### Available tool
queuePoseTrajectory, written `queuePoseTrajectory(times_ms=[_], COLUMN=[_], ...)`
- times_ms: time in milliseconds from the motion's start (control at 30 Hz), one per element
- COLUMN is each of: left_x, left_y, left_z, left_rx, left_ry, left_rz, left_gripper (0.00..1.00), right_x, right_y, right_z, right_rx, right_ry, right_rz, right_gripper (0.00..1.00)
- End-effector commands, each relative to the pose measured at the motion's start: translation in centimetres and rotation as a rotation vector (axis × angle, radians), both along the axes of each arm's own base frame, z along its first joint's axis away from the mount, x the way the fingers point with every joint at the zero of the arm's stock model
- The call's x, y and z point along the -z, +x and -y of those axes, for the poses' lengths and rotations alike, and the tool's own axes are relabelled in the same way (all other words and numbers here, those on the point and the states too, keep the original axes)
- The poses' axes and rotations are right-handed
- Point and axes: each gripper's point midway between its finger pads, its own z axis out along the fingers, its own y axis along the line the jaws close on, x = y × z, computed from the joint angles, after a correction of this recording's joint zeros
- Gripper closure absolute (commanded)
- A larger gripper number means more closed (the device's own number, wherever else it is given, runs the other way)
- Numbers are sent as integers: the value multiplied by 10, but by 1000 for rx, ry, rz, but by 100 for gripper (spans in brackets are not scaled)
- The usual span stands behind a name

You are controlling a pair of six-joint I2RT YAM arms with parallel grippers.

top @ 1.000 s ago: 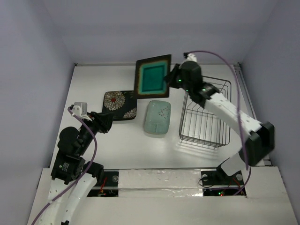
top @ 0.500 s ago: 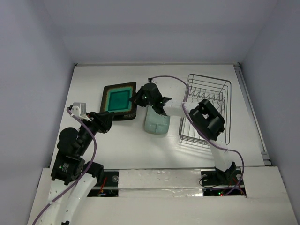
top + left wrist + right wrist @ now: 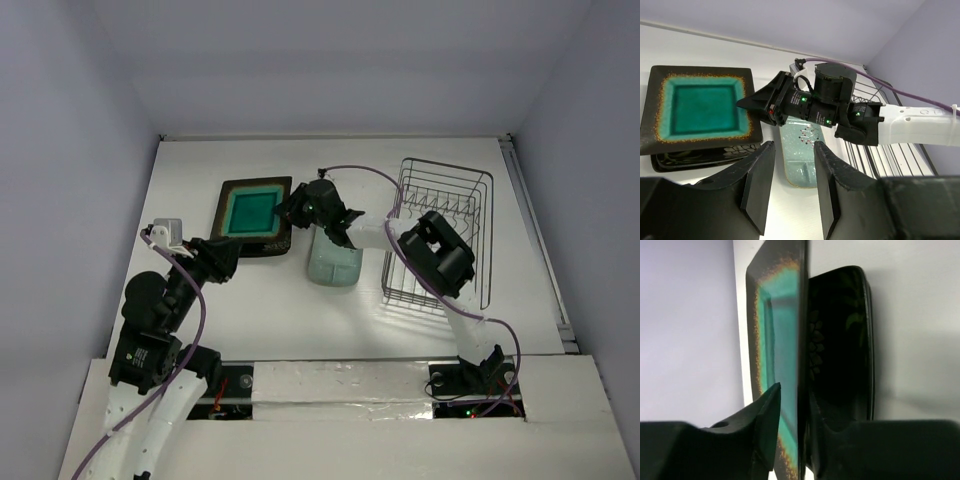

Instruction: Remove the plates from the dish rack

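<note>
Right hand (image 3: pixel 747 103): the fingers straddle the right rim of the teal plate (image 3: pixel 248 210), one above and one below. As far as the wrist view shows, they are parted around it.

The plate lies nearly flat on the flower plates (image 3: pixel 705 156), its right edge a little raised.

Judgement: this is the set-down. I would lower the raised edge until the plate sits square on the stack, then keep the fingers parted and draw straight back toward the rack. That keeps the lower finger from dragging the stack or clipping the mint plate (image 3: pixel 333 265) just beside it.

Left hand (image 3: pixel 228 255): fingers apart, holding nothing, near the stack's front corner and out of the way.

Dish rack (image 3: pixel 470 190): on the right, no plates visible in it.

Counter (image 3: pixel 300 320): plain white and matte. Pale lavender walls close it in on three sides.
</note>
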Motion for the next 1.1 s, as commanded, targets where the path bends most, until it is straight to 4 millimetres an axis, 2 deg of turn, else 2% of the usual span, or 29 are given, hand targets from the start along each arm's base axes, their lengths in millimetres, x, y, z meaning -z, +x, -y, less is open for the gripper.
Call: queuePoseTrajectory(times_ms=[0, 100, 267, 333, 367, 400, 433, 467, 500, 600, 700, 767, 833, 867, 1000, 1067], left_x=[-9, -9, -9, -9, -9, -9, -10, -10, -10, -10, -11, -11, -12, -12, -12, -12], left_y=[1, 1, 0, 1, 1, 1, 1, 0, 1, 0, 0, -1, -1, -1, -1, -1], left_z=[0, 1, 1, 1, -1, 0, 0, 0, 0, -1, -1, -1, -1, -2, -2, -2], left_rx=[2, 5, 10, 8, 0, 0, 2, 2, 2, 2, 0, 0, -1, -3, -4, -6], left_ry=[-12, -12, -11, -12, -13, -12, -12, -12, -12, -13, -13, -14, -14, -13, -14, -14], left_rz=[38, 38, 41, 38, 43, 41, 45, 46, 45, 48, 49, 51, 52, 54, 54, 54], left_gripper=[66, 66, 66, 66, 66, 66, 66, 66, 66, 66, 66, 66, 66, 66, 66, 65], right_x=[-113, -94, -84, -72, -79, -77, -63, -69, -60, -61, -50, -35, -31, -29, -28, -39], right_y=[3, -2, -1, -3, -6, -6, -8, -7, -8, -6, -6, -5, -6, -13, -16, -14], right_z=[-20, -18, -11, -7, -12, -11, -6, -8, -1, 5, 15, 16, 13, 7, 6, 14], right_rx=[-45, -52, -59, -75, -90, -103, -109, -99, -101, -81, -89, -112, -138, -165, -165, -132], right_ry=[161, 55, -55, -133, -141, -175, -232, -252, -308, -381, -479, -532, -543, -535, -547, -564], right_rz=[210, 176, 157, 140, 152, 160, 126, 144, 129, 148, 131, 112, 106, 102, 113, 135], right_gripper=[64, 49, 26, 14, 11, 9, 4, 2, 0, 0, 0, 0, 0, 0, 0, 0])
